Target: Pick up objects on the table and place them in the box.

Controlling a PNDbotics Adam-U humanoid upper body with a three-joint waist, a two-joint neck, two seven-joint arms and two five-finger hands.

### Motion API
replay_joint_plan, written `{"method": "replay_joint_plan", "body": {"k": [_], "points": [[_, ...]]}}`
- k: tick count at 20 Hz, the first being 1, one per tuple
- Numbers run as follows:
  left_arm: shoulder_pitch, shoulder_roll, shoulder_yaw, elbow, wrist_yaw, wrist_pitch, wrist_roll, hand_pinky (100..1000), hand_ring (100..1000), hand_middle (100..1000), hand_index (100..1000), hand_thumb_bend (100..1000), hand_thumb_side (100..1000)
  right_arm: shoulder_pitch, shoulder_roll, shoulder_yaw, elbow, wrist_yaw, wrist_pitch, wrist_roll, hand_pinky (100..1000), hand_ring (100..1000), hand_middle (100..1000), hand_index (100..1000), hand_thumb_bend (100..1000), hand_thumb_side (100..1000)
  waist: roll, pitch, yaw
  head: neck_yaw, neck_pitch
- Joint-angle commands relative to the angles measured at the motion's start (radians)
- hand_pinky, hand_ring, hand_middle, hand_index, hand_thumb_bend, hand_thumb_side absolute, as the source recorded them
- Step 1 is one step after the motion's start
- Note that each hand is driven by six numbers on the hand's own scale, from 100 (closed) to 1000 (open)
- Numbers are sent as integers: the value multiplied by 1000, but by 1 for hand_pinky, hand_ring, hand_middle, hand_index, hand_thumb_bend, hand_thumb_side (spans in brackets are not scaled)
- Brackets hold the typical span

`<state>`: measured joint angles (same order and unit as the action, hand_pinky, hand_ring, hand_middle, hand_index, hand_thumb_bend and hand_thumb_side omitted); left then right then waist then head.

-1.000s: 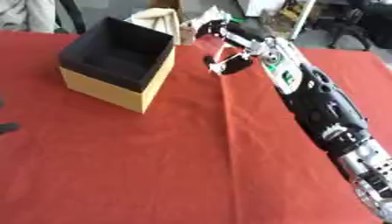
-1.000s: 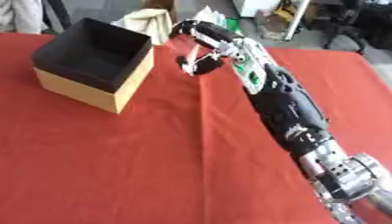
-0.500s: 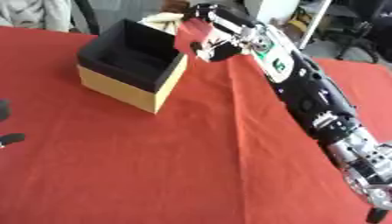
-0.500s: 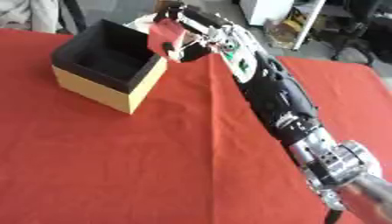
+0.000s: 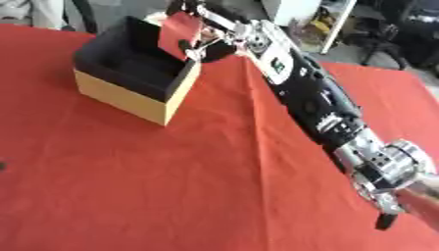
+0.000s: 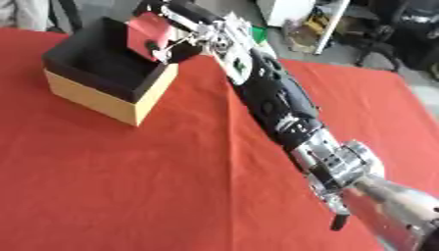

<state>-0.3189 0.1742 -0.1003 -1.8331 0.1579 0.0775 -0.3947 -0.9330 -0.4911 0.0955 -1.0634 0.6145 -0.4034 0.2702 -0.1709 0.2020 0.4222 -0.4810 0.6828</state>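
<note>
Over the box's (image 5: 129,83) far right side, the right hand (image 5: 204,37) is pinching 1 red block (image 5: 178,33), risking it clipping the rim and tumbling outside

Right arm enters from the 4 o'clock corner and extends straight toward 11 o'clock, silver joint near the lower end, black segments beyond. Right hand (image 5: 199,30) lies at the far end, fingers curled around a red block (image 5: 178,30), held tilted. Left hand does not appear in either view.
</note>
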Motion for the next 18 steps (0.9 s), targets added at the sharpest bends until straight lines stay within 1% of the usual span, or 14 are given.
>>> {"method": "replay_joint_plan", "body": {"k": [1, 3, 6, 7, 8, 9, 12, 18], "points": [[-19, -5, -5, -13, 0, 1, -9, 805, 1000, 917, 911, 100, 424, -23, -5, -5, 8, -8, -13, 7, 775, 677, 584, 898, 100, 135, 3, -10, 13, -12, -11], [-22, -7, -7, -14, -1, 4, -11, 805, 1000, 917, 911, 100, 429, -22, 6, -6, 20, -10, -22, 14, 776, 694, 602, 907, 100, 135, -2, -6, 26, -17, -13], [-27, -10, -8, -15, -4, 8, -13, 805, 1000, 917, 911, 100, 432, -22, 20, -5, 32, -15, -39, 24, 834, 864, 815, 972, 100, 127, -8, -1, 38, -15, -16], [-27, -10, -8, -15, -5, 9, -13, 805, 1000, 917, 911, 100, 434, -22, 22, -6, 33, -17, -45, 27, 853, 909, 858, 988, 100, 143, -10, 0, 40, -15, -17], [-28, -10, -8, -15, -6, 10, -13, 805, 1000, 917, 911, 100, 435, -22, 24, -7, 32, -20, -49, 26, 859, 929, 874, 995, 100, 160, -11, 1, 40, -14, -18], [-28, -10, -8, -15, -7, 11, -13, 805, 1000, 917, 911, 100, 437, -21, 26, -10, 31, -24, -50, 23, 875, 972, 913, 1000, 100, 199, -13, 2, 40, -14, -19], [-27, -10, -7, -14, -10, 13, -13, 805, 1000, 918, 910, 100, 440, -19, 27, -16, 29, -30, -44, -2, 883, 998, 955, 1000, 100, 224, -15, 4, 35, -10, -22], [-27, -9, -7, -15, -13, 14, -12, 805, 1000, 917, 910, 100, 439, -16, 28, -20, 22, -38, -18, -71, 883, 1000, 966, 1000, 100, 229, -16, 6, 26, -5, -25]]}}
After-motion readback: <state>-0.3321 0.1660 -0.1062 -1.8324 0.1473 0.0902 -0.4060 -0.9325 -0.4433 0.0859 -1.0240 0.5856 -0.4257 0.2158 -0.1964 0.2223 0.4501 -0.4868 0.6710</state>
